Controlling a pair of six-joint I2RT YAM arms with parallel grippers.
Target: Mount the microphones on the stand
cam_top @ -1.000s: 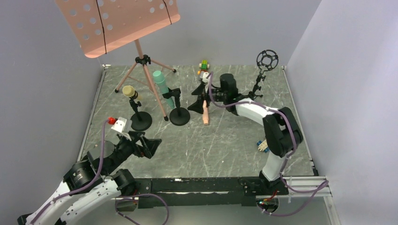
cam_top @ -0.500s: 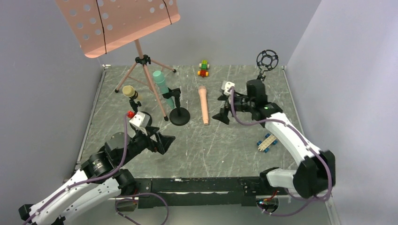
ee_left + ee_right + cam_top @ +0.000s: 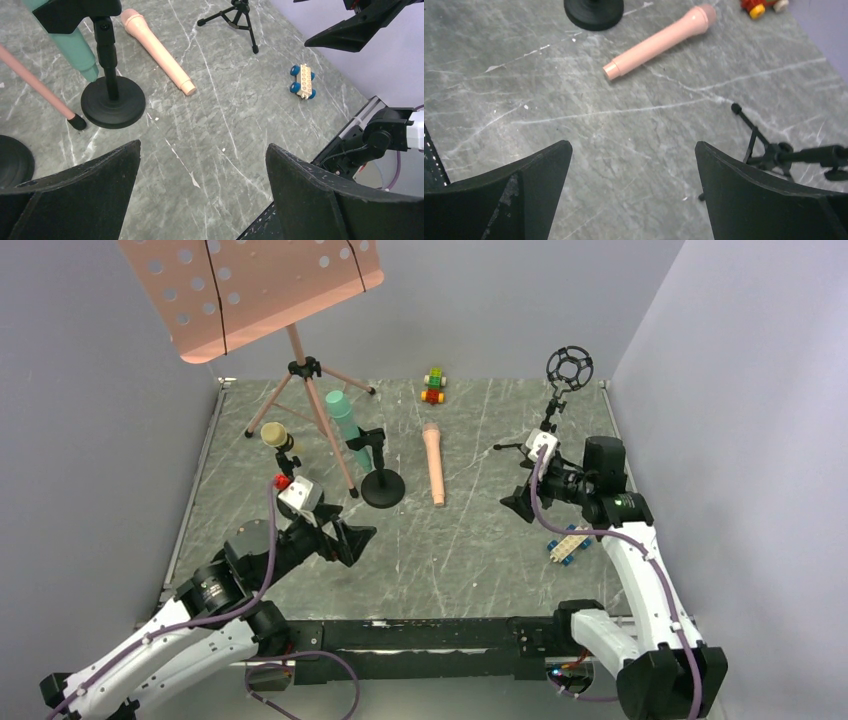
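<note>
Targeting pink microphone flat on surface: my right claw, right of it, gapes empty; left claw too. Pinch mid-body crosswise; tapered tail may slip.

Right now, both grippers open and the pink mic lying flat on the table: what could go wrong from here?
1. The pink microphone lies loose; its round body could roll or skid as a gripper closes.
2. The thin tripod stand is right beside the right gripper; an arm swing could tip it.
3. The mic's tail lies near the round-base stand holding the teal microphone; the left gripper could bump it going in.
</note>
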